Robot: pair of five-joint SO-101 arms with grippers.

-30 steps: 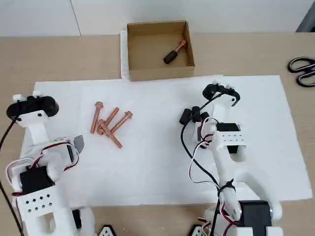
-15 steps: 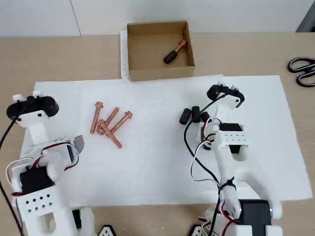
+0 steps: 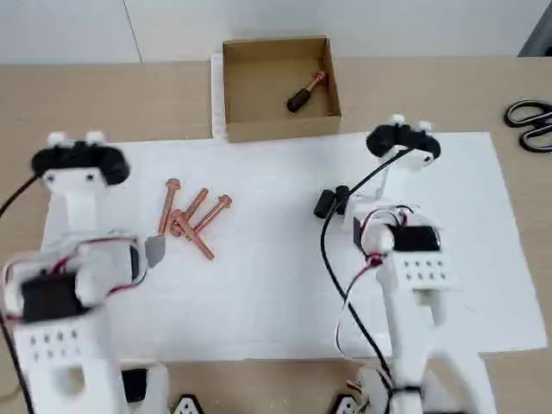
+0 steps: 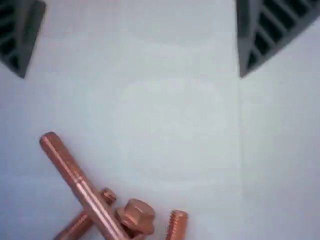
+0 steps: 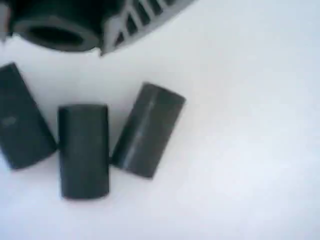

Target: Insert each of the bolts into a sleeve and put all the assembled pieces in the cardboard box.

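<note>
Bolts (image 3: 211, 214): four are counted in a loose heap on the white paper (image 3: 276, 285), near the left gripper (image 4: 132, 75).
Left gripper: its fingers are spread wide above bare paper, with nothing between them.
Right gripper (image 5: 85, 35): one sleeve (image 5: 55, 32) is pinched and held clear of the paper.
Sleeves (image 5: 83, 150): three more are laid side by side on the paper.
Cardboard box (image 3: 276, 128): one assembled piece (image 3: 304, 93) is seen inside.

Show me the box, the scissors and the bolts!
Box (image 3: 276, 128): high view, front wall.
Scissors (image 3: 514, 117): high view, black handle.
Bolts (image 3: 210, 216): high view, one bolt's shank.
</note>
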